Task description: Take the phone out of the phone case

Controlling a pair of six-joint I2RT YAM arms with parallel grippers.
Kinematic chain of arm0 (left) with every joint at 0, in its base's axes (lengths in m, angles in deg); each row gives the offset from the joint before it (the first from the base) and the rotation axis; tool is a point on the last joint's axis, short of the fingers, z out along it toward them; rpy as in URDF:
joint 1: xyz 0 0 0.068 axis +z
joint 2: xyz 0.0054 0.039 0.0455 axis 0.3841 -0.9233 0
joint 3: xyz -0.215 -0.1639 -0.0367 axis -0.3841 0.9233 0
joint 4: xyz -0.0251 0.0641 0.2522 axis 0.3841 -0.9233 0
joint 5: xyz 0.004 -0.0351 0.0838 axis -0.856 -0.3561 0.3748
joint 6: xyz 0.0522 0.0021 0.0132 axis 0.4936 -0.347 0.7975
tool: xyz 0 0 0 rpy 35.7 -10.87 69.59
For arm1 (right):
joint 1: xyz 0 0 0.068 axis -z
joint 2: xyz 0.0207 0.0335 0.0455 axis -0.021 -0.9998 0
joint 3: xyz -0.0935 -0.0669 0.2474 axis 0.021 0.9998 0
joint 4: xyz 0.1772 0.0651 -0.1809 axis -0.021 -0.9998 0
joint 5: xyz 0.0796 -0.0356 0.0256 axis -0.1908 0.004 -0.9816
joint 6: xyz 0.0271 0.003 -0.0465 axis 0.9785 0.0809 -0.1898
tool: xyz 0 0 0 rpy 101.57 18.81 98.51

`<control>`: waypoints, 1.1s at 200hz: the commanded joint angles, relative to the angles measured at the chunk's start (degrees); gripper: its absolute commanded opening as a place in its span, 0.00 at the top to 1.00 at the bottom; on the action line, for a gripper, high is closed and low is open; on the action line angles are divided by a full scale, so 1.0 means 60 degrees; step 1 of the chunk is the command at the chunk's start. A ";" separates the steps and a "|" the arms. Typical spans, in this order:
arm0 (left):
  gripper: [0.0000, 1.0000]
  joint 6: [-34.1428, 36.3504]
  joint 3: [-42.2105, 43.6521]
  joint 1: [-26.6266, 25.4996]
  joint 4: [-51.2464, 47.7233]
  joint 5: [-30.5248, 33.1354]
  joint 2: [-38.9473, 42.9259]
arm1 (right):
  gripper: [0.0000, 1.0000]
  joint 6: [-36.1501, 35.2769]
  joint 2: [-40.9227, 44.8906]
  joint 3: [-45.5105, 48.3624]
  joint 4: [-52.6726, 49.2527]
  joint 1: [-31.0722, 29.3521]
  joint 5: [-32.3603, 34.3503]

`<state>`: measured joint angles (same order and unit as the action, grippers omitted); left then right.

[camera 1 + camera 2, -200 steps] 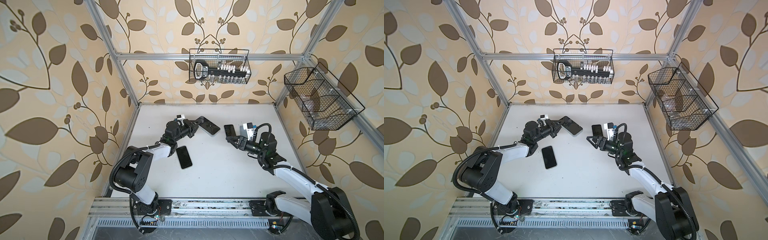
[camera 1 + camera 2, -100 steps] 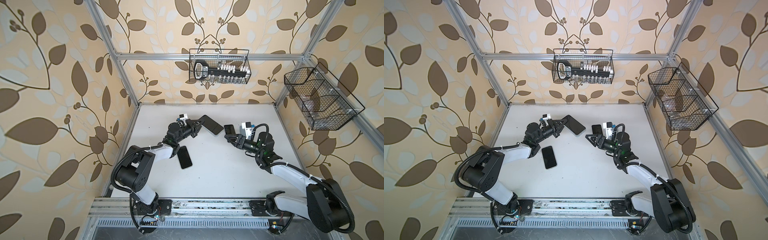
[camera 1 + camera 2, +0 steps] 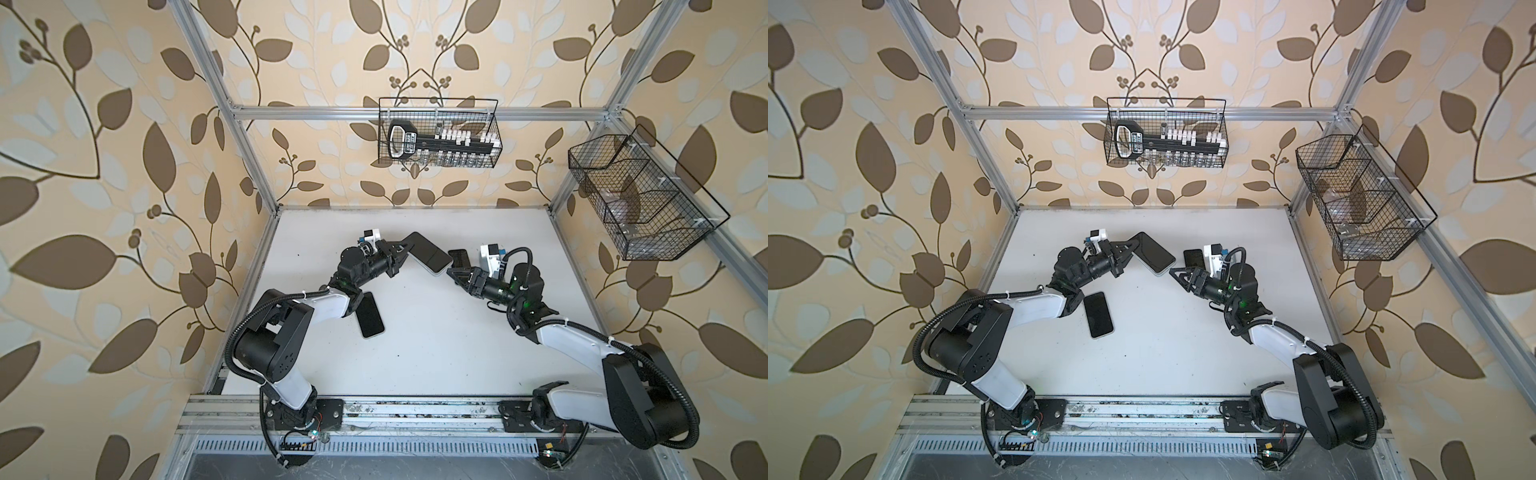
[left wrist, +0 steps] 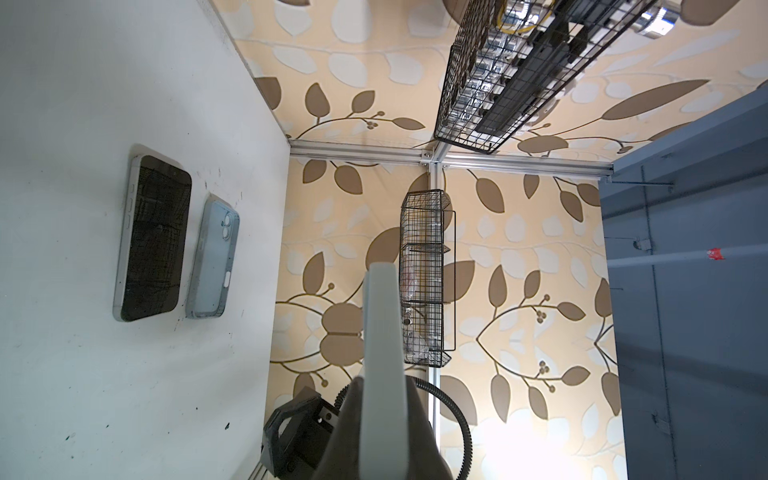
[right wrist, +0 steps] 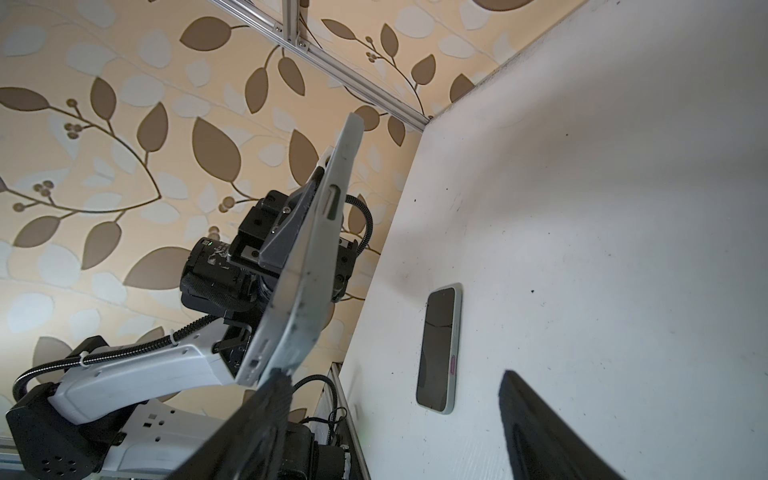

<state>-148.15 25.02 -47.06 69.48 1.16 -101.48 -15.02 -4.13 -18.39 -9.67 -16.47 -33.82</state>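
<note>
The phone in its pale case (image 3: pixel 430 254) (image 3: pixel 1154 254) hangs tilted above the table, dark screen up. My left gripper (image 3: pixel 401 252) (image 3: pixel 1128 249) (image 4: pixel 382 415) is shut on one end of it. From the left wrist it shows edge-on as a pale slab (image 4: pixel 382 332). My right gripper (image 3: pixel 456 275) (image 3: pixel 1179 274) (image 5: pixel 395 424) is open at the phone's free end. In the right wrist view one finger (image 5: pixel 266 411) meets the case's lower corner (image 5: pixel 270 365), while the other finger (image 5: pixel 536 428) stands well apart.
A second dark-screened phone (image 3: pixel 370 316) (image 3: pixel 1098 315) (image 5: pixel 440 349) lies on the white table (image 3: pixel 436 353) by the left arm. Another phone (image 3: pixel 459 258) (image 4: pixel 153 237) and a light-blue case (image 4: pixel 214 257) lie beside the right arm. Wire baskets (image 3: pixel 438 139) (image 3: pixel 640 199) hang on the walls.
The left gripper has carried the cased phone to the right, and the right gripper has come left and up to meet its free end. Both keep their jaw state.
</note>
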 commanded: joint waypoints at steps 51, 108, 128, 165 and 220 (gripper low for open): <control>1.00 -0.0269 -0.0529 -0.0141 0.1337 0.0031 -0.0119 | 0.22 0.0277 0.0070 -0.0236 0.0630 0.0084 -0.0265; 1.00 -0.0370 -0.0673 -0.0184 0.1444 0.0038 -0.0178 | 0.22 0.0265 0.0438 -0.0195 0.0394 0.0230 -0.0293; 1.00 -0.0412 -0.0711 -0.0242 0.1487 0.0052 -0.0155 | 0.22 0.0342 0.0309 -0.0217 0.0526 0.0224 -0.0317; 1.00 -0.0491 -0.0717 -0.0307 0.1581 0.0096 -0.0114 | 0.22 0.0502 0.0086 -0.0144 0.0817 0.0243 -0.0326; 1.00 -0.0606 -0.0793 -0.0418 0.1698 0.0141 -0.0081 | 0.22 0.0564 -0.0047 -0.0064 0.0962 0.0315 -0.0251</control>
<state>-149.92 23.62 -48.45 71.25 2.15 -103.36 -12.68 -3.58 -18.50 -6.42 -14.98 -35.17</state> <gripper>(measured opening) 0.116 0.781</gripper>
